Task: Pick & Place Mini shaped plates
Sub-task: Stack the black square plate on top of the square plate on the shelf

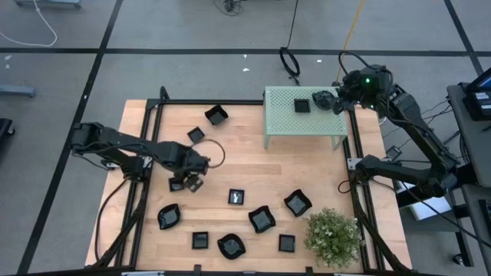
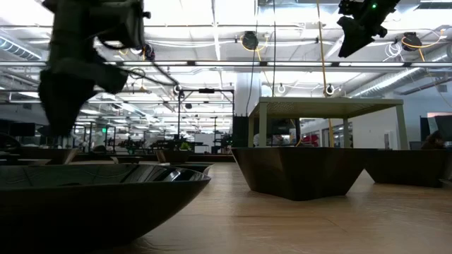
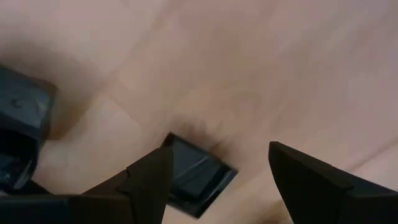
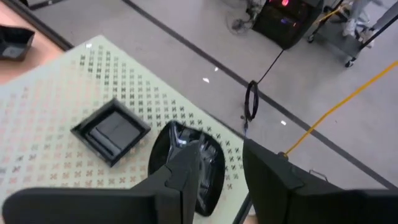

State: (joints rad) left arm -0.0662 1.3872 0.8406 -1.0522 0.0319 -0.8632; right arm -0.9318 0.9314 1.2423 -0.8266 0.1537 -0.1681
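Wooden table amid grey floor; left gripper agape, empty; right gripper part open, empty, above wavy plate

— What sort of place is this?

— A robotics lab in a big open industrial hall. The low view shows a high ceiling with exposed pipes and rows of strip lights.

— Anything else?

— In the high view the wooden tabletop sits in a black metal frame on grey carpet tiles, with loose cables toward twelve o'clock and an equipment rack at three o'clock.
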